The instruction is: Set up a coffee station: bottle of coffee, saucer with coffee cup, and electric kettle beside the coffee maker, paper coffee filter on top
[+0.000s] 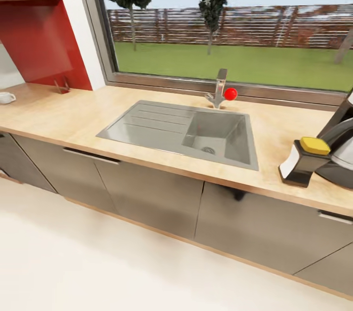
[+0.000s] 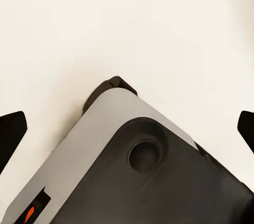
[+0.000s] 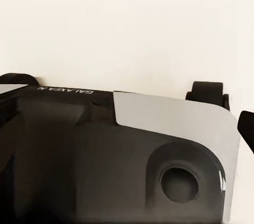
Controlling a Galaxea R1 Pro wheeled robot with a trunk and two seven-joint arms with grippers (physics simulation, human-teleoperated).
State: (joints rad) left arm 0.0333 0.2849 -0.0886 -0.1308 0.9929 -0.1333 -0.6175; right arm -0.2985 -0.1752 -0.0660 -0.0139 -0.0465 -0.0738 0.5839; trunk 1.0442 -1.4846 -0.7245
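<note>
Beige counter (image 1: 73,115), window wall: inset grey sink (image 1: 186,130); bottle of coffee (image 1: 305,161) touching coffee maker (image 1: 338,147). Left gripper (image 2: 127,128) fingers spread wide, empty. Right gripper fingers: cannot tell.

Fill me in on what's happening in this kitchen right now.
Nothing is being handled at the moment. The head view looks down on the kitchen countertop with its sink. The bottle of coffee, yellow-capped, already stands on the counter at the right, beside the coffee maker, which is cut off by the picture's edge. A small white piece, probably the coffee cup, sits far left. Both wrist cameras look down at the robot's base over pale floor.
</note>
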